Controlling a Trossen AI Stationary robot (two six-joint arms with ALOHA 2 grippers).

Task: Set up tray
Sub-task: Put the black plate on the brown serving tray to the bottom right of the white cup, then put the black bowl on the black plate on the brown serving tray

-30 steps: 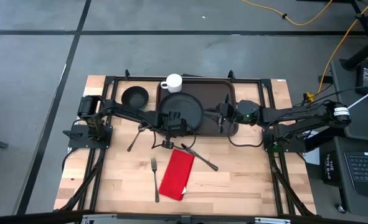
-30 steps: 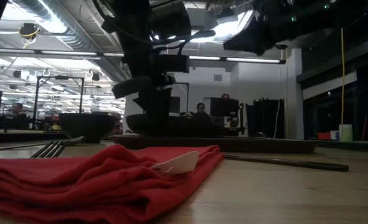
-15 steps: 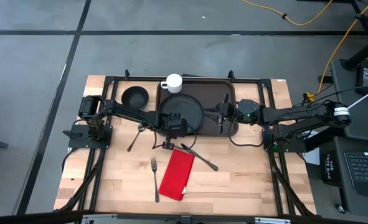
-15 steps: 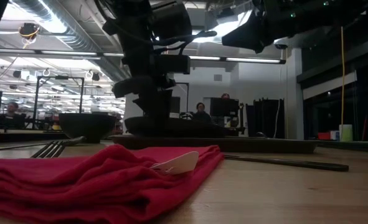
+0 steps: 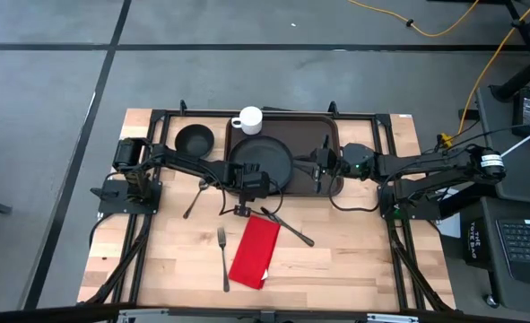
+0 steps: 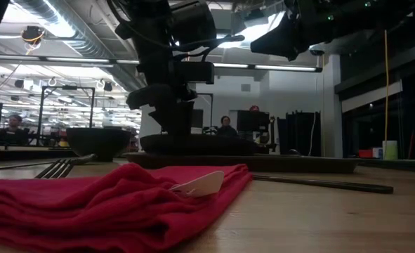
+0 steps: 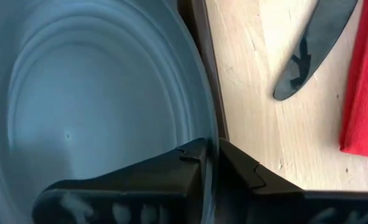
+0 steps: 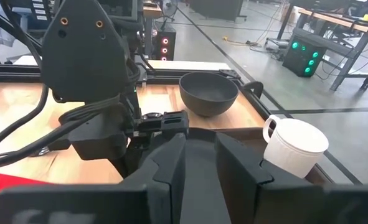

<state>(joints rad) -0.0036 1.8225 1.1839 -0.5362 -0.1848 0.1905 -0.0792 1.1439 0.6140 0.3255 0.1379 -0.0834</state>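
High view: plate [image 5: 263, 157] sits on the tray [image 5: 323, 135], left gripper [image 5: 249, 187] pinching its rim; right gripper [image 5: 319, 170], fingers part-spread, grips nothing; cutlery and napkin [image 5: 255, 251] remain.

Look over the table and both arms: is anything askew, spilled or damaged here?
Nothing is spilled or broken. The red cloth napkin lies folded and slanted, and a dark knife lies diagonally beside it. The round black plate sits in the dark brown rectangular tray, its rim between the left gripper fingers.
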